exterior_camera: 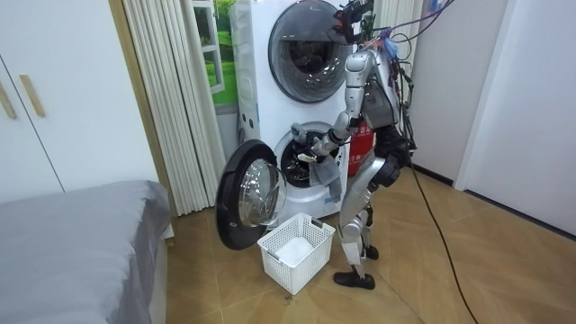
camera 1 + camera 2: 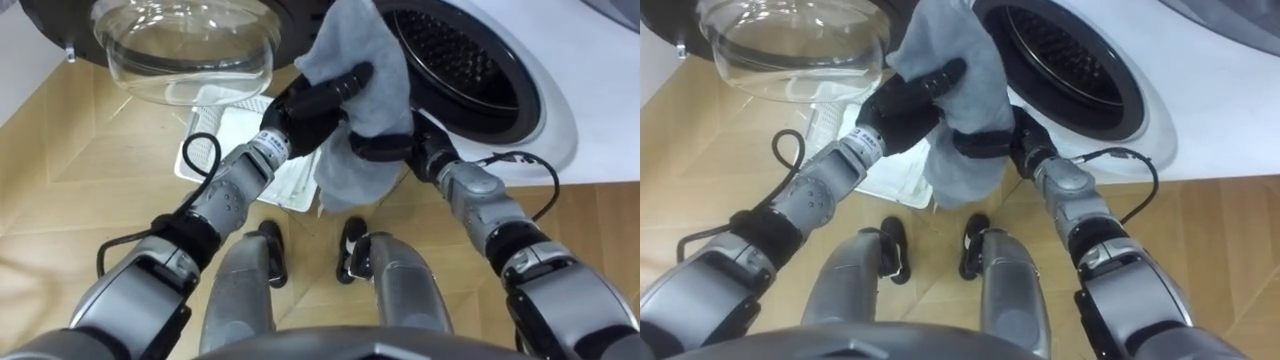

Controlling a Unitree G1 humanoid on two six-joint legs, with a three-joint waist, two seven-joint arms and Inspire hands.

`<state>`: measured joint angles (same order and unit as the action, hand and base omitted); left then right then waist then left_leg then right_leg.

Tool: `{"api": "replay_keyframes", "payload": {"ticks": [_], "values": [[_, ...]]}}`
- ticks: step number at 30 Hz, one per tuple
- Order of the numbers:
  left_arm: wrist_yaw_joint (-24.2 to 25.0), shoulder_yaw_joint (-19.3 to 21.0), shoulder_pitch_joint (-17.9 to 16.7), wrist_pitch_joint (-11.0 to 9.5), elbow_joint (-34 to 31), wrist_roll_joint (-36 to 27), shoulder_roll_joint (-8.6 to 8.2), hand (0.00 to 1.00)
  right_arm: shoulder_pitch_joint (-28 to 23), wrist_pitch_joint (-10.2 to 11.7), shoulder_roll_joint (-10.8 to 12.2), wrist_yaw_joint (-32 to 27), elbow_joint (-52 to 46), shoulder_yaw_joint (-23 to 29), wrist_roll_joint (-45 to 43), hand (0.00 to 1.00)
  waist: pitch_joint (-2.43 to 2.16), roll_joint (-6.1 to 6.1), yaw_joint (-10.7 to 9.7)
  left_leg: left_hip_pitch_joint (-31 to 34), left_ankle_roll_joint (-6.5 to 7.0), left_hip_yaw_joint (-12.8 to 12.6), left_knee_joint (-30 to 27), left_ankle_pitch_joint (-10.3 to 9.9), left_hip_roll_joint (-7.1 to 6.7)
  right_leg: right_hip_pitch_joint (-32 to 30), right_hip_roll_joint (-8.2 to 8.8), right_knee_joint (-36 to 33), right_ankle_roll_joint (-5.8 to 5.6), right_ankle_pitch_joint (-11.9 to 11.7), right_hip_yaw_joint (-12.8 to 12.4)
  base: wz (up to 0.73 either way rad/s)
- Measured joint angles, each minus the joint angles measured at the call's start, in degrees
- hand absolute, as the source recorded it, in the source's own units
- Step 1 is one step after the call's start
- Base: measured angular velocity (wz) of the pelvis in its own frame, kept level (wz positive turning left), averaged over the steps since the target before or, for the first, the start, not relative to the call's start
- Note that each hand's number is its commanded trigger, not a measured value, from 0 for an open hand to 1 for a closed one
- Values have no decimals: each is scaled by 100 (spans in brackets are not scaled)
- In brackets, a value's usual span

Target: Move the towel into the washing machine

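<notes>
A grey towel hangs in front of the open drum of the white washing machine. My left hand grips its left side, dark fingers curled over the cloth. From the right, my right hand wraps round the towel's lower part. The towel sits just outside the drum's mouth, its top edge level with the rim. In the room view I stand bent slightly toward the lower machine, both arms reaching at the opening.
The round glass door stands swung open at my left. A white laundry basket sits on the wooden floor below the door, seen as a basket by my feet. A bed lies at the room view's left.
</notes>
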<state>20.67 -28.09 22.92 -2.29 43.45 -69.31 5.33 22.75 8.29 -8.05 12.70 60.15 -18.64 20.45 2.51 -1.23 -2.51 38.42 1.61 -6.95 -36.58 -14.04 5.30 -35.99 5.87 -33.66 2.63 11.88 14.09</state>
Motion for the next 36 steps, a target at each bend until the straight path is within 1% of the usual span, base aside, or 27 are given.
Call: {"api": "replay_keyframes", "payload": {"ticks": [2, 4, 5, 7, 8, 9, 10, 11, 12, 13, 14, 16, 17, 19, 20, 22, 24, 25, 26, 27, 29, 30, 33, 36], "values": [[14, 76, -30, 16, 1, -114, -52, 0, -44, -57, 41, -11, 9, 152, 13, 100, 0, 15, 22, -6, 0, -11, 20, 0, -3, 10, -2, 16, 0, 0, 3, 0], [26, 102, -80, 41, 2, -272, -106, 0, -108, -187, 42, -43, 108, 186, 150, 100, 4, 52, 139, -12, -1, -13, 41, 1, -6, 15, 2, 2, -1, 1, 12, 0], [26, 100, -107, 48, 0, -315, -110, 0, -126, -213, 42, -48, 161, 182, 216, 100, 3, 67, 170, -11, -3, -11, 48, 2, -6, 14, -1, 2, -1, 1, 12, 0], [20, 107, -262, 77, 7, -307, -107, 0, -257, -302, 36, -78, 263, 190, 324, 100, 5, 139, 290, -18, -15, -22, 110, 10, -8, 21, -14, 97, 0, -1, 11, 0], [17, 117, -300, 80, 27, -297, -84, 0, -290, -335, 38, -88, 287, 183, 342, 100, 7, 147, 332, -29, -19, -29, 130, 12, -14, 21, -11, 97, 0, -1, 5, 0], [-11, 181, -383, 82, 85, -284, -83, 0, -348, -429, 38, -93, 366, 185, 394, 100, 9, 159, 441, -58, -28, -43, 183, 22, -29, 19, 0, 95, -1, 0, 2, 0], [-54, 334, -492, 80, 114, -272, -91, 0, -383, -532, 31, -126, 447, 188, 406, 100, 11, 169, 495, -71, -38, -41, 261, 57, -92, 6, 9, 89, -2, 1, -4, 4], [-96, 395, -549, 75, 113, -276, -75, 0, -402, -566, 15, -140, 476, 187, 417, 100, 12, 173, 517, -69, -38, -41, 302, 76, -108, -12, 8, 97, -3, 1, -6, 7], [-230, 454, -637, 78, 114, -286, -5, 0, -464, -621, -52, -175, 507, 180, 444, 100, 19, 200, 582, -53, -40, -43, 344, 91, -119, -36, 12, 111, -3, 2, 0, 5], [-400, 572, -756, 81, 120, -236, 65, 0, -516, -705, -105, -254, 524, 187, 448, 100, 17, 220, 626, -28, -41, -40, 358, 92, -126, -64, 12, 105, -3, 16, 0, 5], [-491, 653, -807, 79, 168, -200, 74, 0, -536, -724, -117, -304, 548, 191, 449, 100, 17, 223, 628, -22, -45, -41, 372, 94, -135, -74, 16, 93, -4, 29, 7, 6], [-914, 985, -934, 79, 456, 206, 94, 0, -564, -770, -153, -431, 670, 229, 664, 100, 14, 235, 673, -17, -58, -11, 398, 111, -178, -101, 53, 93, -11, 44, 17, 7], [-1031, 1011, -967, 73, 502, 304, 95, 0, -566, -794, -174, -453, 674, 242, 756, 100, 14, 236, 694, -17, -57, -9, 403, 116, -191, -111, 82, 89, -15, 48, 21, 5], [-1412, 1038, -1052, 99, 699, 836, 92, 0, -584, -882, -278, -520, 706, 270, 1090, 100, 11, 265, 751, -14, -51, -12, 395, 119, -212, -96, 84, 69, -40, 77, 54, 9], [-1505, 1040, -1059, 104, 773, 990, 88, 0, -576, -905, -285, -548, 726, 298, 1126, 100, 11, 270, 760, -13, -48, -13, 392, 120, -215, -91, 87, 63, -46, 80, 58, 9], [-1843, 1065, -1115, 138, 984, 1562, 85, 0, -569, -958, -302, -641, 764, 365, 1227, 100, 14, 282, 764, -1, -40, 2, 379, 125, -226, -85, 103, 47, -51, 83, 112, 7], [-2044, 1106, -1160, 201, 1053, 1885, 78, 0, -531, -972, -309, -659, 819, 440, 1281, 100, 18, 292, 764, 7, -33, 53, 377, 129, -246, -84, 111, 33, -51, 83, 127, 9], [-2181, 1115, -1182, 246, 1054, 2027, 69, 0, -528, -992, -318, -682, 870, 516, 1306, 100, 18, 318, 751, 32, -32, 94, 379, 129, -260, -97, 125, -1, -53, 99, 145, 13], [-2255, 1115, -1188, 262, 1046, 2088, 59, 0, -509, -1022, -328, -702, 870, 578, 1318, 100, 17, 331, 751, 47, -31, 105, 379, 129, -272, -108, 140, -21, -46, 116, 157, 18], [-2397, 1115, -1189, 283, 1039, 2236, 22, 0, -495, -1086, -362, -754, 890, 677, 1416, 100, 18, 363, 749, 68, -13, 149, 380, 145, -308, -124, 202, -67, -35, 147, 192, 21], [-2623, 1115, -1216, 350, 1011, 2463, -28, 0, -501, -1096, -389, -854, 974, 750, 1717, 100, 11, 403, 749, 81, -3, 162, 338, 150, -315, -150, 258, -141, -47, 208, 183, 16], [-2748, 1116, -1256, 366, 964, 2594, -35, 0, -490, -1096, -386, -898, 1029, 788, 1928, 100, 10, 406, 749, 86, -2, 161, 325, 151, -374, -179, 291, -206, -45, 227, 180, 6], [-3012, 1120, -1261, 379, 956, 2742, -70, 0, -491, -1103, -388, -978, 1179, 877, 2437, 100, 13, 421, 742, 113, -1, 159, 283, 152, -400, -216, 318, -305, -49, 283, 179, 6], [-3153, 1118, -1245, 405, 937, 2745, -70, 0, -450, -1131, -401, -1067, 1342, 879, 2911, 100, 13, 420, 736, 126, -6, 172, 227, 149, -400, -217, 328, -370, -40, 329, 186, 7]]}}
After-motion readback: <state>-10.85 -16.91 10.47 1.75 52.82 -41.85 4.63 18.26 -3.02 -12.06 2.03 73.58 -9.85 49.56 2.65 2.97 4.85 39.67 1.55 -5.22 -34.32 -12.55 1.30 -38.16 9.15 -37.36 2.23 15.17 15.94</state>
